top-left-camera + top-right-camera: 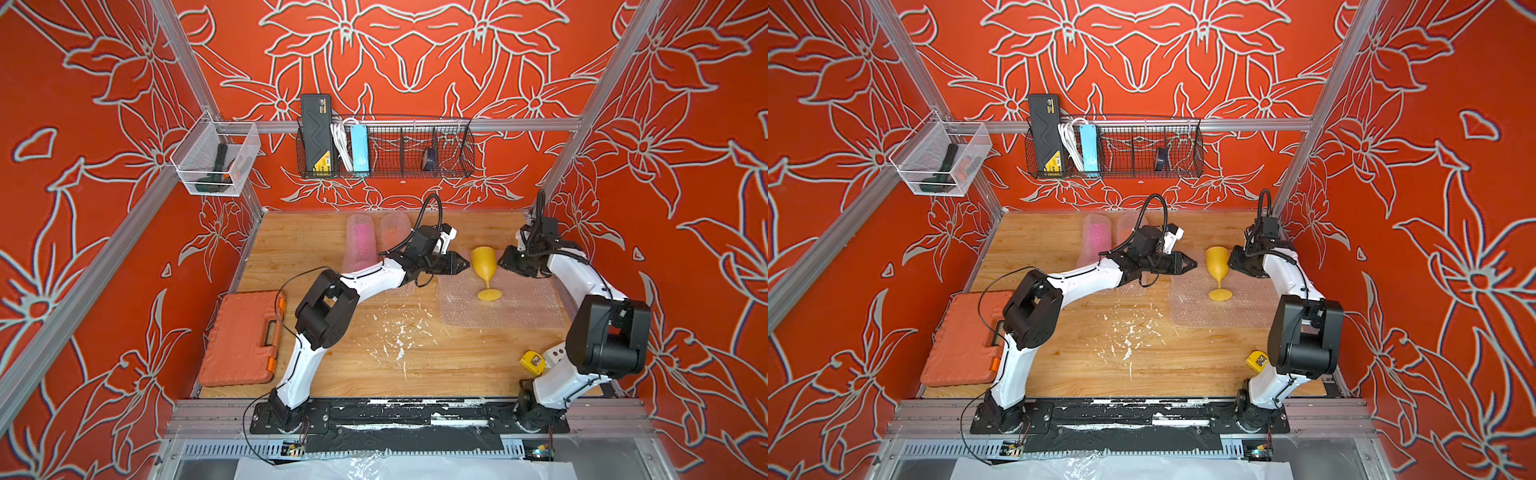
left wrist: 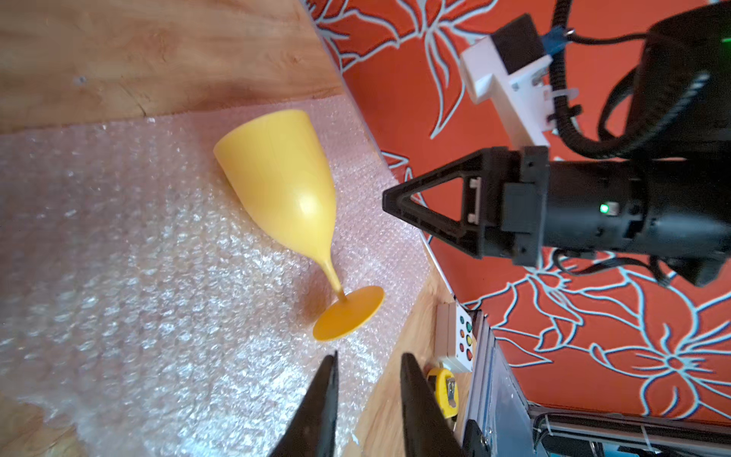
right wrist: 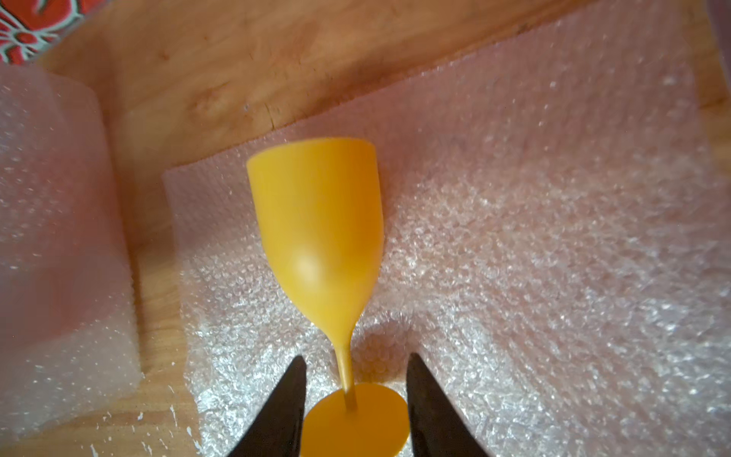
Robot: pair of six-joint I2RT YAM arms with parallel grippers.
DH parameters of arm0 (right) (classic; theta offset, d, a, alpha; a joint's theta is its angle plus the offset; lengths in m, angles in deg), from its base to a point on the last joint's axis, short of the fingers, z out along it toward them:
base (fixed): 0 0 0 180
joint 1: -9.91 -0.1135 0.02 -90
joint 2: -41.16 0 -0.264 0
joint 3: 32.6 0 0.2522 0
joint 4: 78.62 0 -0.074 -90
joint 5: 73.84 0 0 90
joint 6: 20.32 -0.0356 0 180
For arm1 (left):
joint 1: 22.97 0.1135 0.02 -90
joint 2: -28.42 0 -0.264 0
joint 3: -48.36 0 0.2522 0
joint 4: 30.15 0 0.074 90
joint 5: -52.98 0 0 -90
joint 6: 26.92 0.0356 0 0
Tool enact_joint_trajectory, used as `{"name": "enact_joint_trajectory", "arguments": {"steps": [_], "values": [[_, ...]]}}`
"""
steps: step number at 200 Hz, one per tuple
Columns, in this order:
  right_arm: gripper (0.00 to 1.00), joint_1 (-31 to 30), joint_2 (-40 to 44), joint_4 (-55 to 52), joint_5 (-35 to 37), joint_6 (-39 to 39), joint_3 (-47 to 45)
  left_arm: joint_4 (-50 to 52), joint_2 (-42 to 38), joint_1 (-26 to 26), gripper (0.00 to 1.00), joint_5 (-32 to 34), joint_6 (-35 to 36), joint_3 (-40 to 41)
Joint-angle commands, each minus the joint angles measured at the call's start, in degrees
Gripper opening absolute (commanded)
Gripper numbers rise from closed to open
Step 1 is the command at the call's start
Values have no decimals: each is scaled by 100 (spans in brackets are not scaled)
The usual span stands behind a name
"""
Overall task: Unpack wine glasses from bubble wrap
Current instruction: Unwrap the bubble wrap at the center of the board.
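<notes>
A yellow wine glass (image 1: 483,264) (image 3: 320,237) lies on its side on a flat sheet of bubble wrap (image 1: 519,303) (image 3: 553,237), rim toward the back wall, foot toward the front. My right gripper (image 3: 358,356) (image 1: 500,261) hangs to the right of the bowl, open; its fingertips stand to the right of the bowl with a gap, touching nothing. My left gripper (image 2: 369,354) (image 1: 467,262) points at the bowl from the left, open and empty. Two rolls of bubble wrap lie behind the left arm, one showing pink (image 1: 360,243), one pale orange (image 1: 395,230).
An orange tool case (image 1: 243,336) lies at the front left. A yellow tape measure (image 1: 533,362) and a small button box (image 1: 555,355) sit at the front right beside the right arm. White flecks (image 1: 399,336) dot the wooden table's middle.
</notes>
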State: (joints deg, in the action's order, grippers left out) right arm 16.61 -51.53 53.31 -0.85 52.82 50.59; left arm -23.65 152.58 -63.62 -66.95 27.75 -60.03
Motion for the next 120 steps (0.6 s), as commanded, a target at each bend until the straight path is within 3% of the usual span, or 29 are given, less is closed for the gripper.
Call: {"name": "enact_joint_trajectory", "arguments": {"steps": [1, 30, 56, 79, 120], "values": [[42, 7, 305, 186, 225, -58, -371, 16, 265, -15, 27, -48, 46, 173], [42, 1, 113, 97, 192, -92, -420, -32, 539, -34, 27, -124, 5, 195], [42, 100, -2, 116, 1139, -151, -578, -10, 674, -36, 27, -75, 39, 208], [41, 473, -390, 308, 854, -177, -559, 62, 843, -31, 27, -48, 62, 103], [41, 490, -1088, 173, 1010, -81, -40, 166, 1227, -16, 27, 61, 88, -204]]}}
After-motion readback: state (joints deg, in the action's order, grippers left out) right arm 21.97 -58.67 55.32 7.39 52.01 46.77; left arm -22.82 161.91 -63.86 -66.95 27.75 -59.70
